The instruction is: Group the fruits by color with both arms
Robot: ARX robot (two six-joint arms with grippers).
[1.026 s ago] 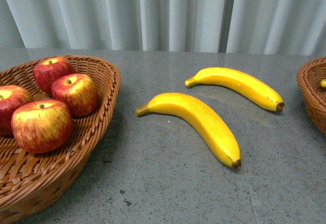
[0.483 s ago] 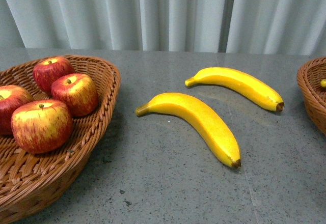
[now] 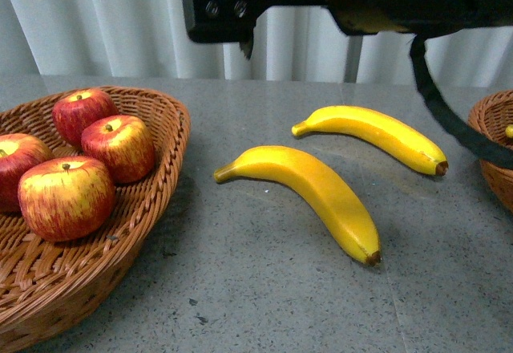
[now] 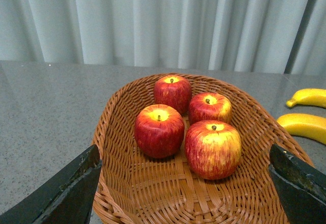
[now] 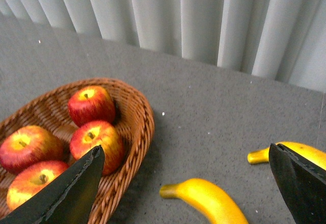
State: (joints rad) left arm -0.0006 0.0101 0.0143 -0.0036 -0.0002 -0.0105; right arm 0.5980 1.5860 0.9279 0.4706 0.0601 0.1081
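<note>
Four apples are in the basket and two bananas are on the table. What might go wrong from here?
1. The two bananas lie close together, so the open right gripper, closing on the near banana, may nudge the far banana.
2. The arm's cable droops toward the right basket and may catch its rim during a drop-off.

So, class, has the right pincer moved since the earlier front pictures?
Yes: the right pincer has swung in from the right, now above the far banana.

Soft, even light is falling from above; the bananas [image 3: 321, 188] are casting only faint shadows on the table [image 3: 264, 289], and the apples [image 3: 66, 196] are gleaming softly.
</note>
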